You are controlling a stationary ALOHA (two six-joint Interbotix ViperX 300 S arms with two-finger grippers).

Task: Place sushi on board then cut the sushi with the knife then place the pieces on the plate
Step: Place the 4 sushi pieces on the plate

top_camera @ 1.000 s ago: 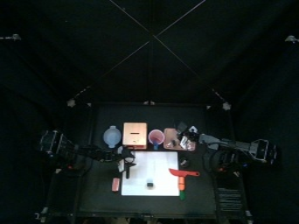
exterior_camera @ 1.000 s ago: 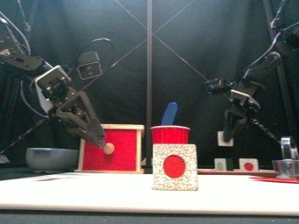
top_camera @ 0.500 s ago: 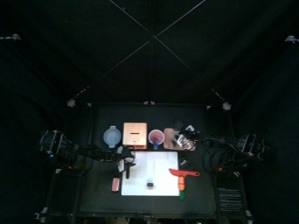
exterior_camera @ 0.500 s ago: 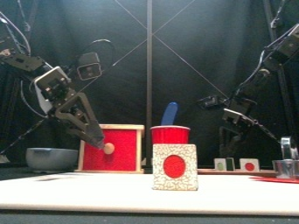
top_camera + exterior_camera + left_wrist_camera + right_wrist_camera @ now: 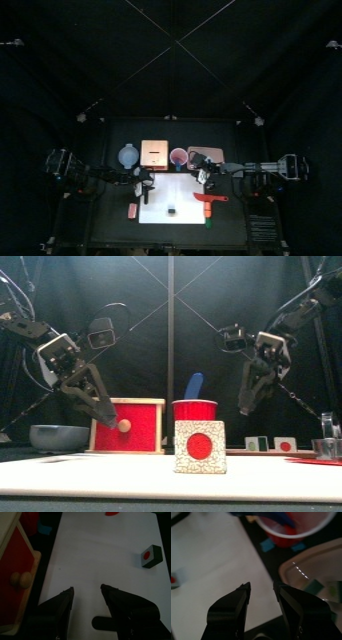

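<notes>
One sushi piece (image 5: 174, 211), green-sided with a white face and a red dot, stands on the white board (image 5: 181, 190) near its front edge; it looms close in the front view (image 5: 201, 446). A red knife (image 5: 210, 199) lies on the board's right side. The red cup (image 5: 178, 157) behind the board holds the blue knife (image 5: 194, 384). The pink tray (image 5: 202, 157) lies right of the cup. My left gripper (image 5: 87, 592) hangs open above the board's left part, empty. My right gripper (image 5: 261, 587) is open and empty above the board's back right corner, close to the cup (image 5: 298, 527).
A wooden box with a red drawer front (image 5: 154, 157) and a blue-grey bowl (image 5: 127, 156) stand at the back left. A small red-orange thing (image 5: 131, 210) lies left of the board. A metal cutter (image 5: 327, 444) shows at the far right.
My right arm has swung left and forward from above the pink tray to the board's back right corner, with its gripper higher. The left arm has stayed put.
</notes>
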